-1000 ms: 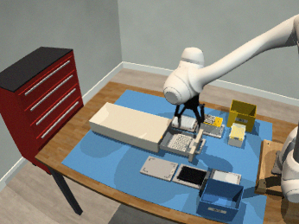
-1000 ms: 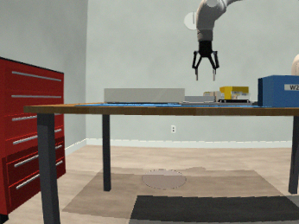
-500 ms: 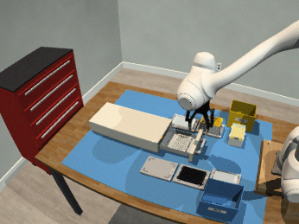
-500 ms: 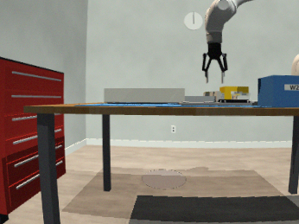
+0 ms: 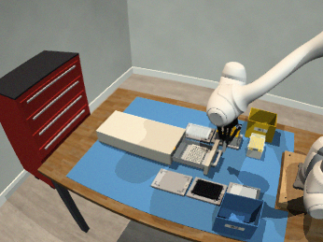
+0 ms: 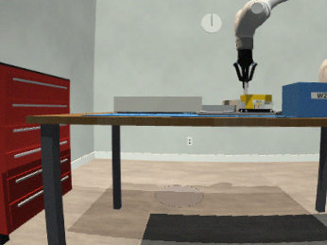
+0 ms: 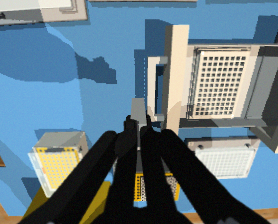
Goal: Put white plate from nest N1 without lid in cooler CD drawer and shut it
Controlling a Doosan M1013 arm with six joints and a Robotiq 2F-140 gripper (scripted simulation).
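Note:
The cooler CD [image 5: 140, 134] is a long cream box with its drawer pulled out toward the arm's base. The white plate [image 5: 193, 153] lies flat in the open drawer, with no lid and its long side across the drawer; it also shows in the wrist view [image 7: 220, 82]. The bar handle [image 5: 216, 153] stands at the drawer's front and shows in the wrist view [image 7: 155, 87]. My gripper [image 5: 226, 142] [image 6: 245, 82] is shut and empty. It points down just on the base side of the handle, low above the bench. In the wrist view its fingertips [image 7: 137, 124] meet beside the handle.
A second white plate [image 5: 198, 132] sits beside the drawer. A yellow tip box [image 5: 256, 143] and a yellow bin [image 5: 261, 121] stand to the right. At the front are an empty grey nest [image 5: 173, 181], a black plate [image 5: 208, 188] and a blue bin [image 5: 238, 213].

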